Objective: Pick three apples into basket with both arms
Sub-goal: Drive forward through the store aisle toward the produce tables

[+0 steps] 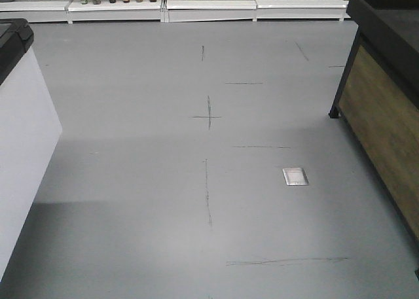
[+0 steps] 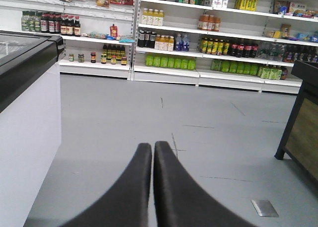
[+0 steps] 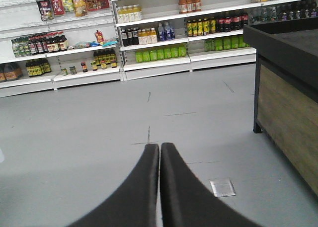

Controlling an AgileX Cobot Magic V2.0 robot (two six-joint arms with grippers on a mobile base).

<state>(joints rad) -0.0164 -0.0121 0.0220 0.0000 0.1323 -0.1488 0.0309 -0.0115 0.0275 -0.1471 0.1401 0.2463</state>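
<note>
No apples and no basket show in any view. My left gripper [image 2: 152, 146] is shut, its two dark fingers pressed together with nothing between them, held above bare grey floor. My right gripper [image 3: 159, 147] is likewise shut and empty, also pointing out over the floor toward the shelves. Neither arm appears in the front-facing view, which holds only the floor and shop fixtures.
A white chest freezer with a black rim [image 1: 19, 135] stands at the left. A wood-panelled stand with a black top [image 1: 386, 96] stands at the right. Stocked shelves [image 2: 169, 43] line the far wall. A small metal plate [image 1: 295, 176] is set in the grey floor.
</note>
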